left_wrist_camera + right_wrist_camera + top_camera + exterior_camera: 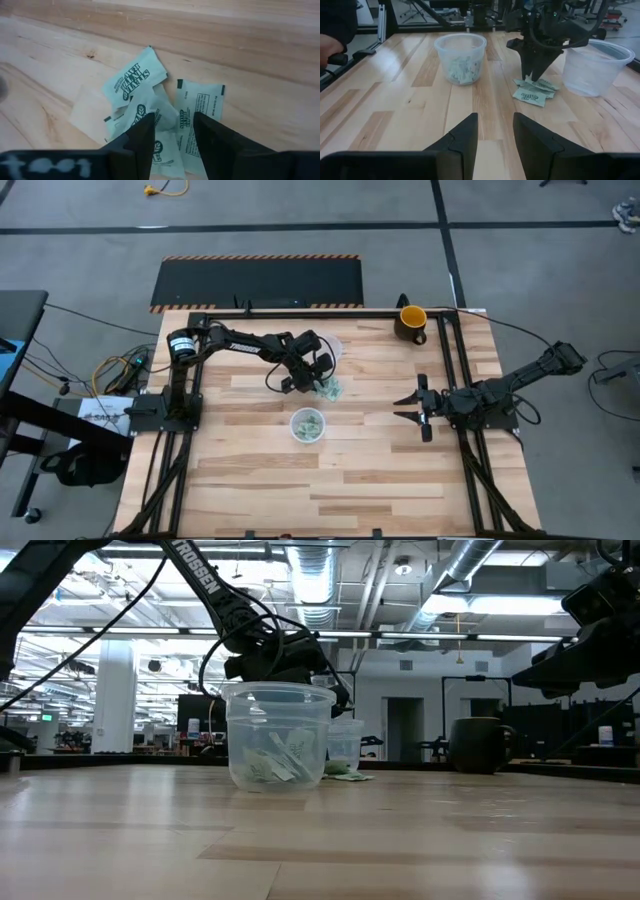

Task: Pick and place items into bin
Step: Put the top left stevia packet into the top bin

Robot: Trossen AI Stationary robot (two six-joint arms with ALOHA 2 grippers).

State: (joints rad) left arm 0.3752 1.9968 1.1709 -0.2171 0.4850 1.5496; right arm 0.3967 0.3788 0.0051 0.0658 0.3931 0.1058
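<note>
A small pile of pale green packets (pixel 331 390) (pixel 134 80) (pixel 532 91) lies flat on the wooden table. My left gripper (pixel 322 380) (pixel 173 117) (pixel 529 76) points steeply down over the pile, open, its fingers astride the topmost packet (pixel 162 112). A clear plastic cup (pixel 308 425) (pixel 278 735) (pixel 460 57) holding more green packets stands just nearer on the table. My right gripper (pixel 405 408) (pixel 495 117) waits open at the table's right side, with nothing between its fingers. My left gripper comes at the packet pile from above, slanting, with one finger (pixel 142 132) on each side of the topmost packet's middle. Its tips stand at the pile's top. I cannot tell whether they touch the packets.
A second, empty clear cup (pixel 592 67) (pixel 332 348) stands just beyond the pile. A yellow-and-dark mug (pixel 411 323) (pixel 480 745) sits at the far right. Black frame rails (pixel 450 370) run along the table's sides.
</note>
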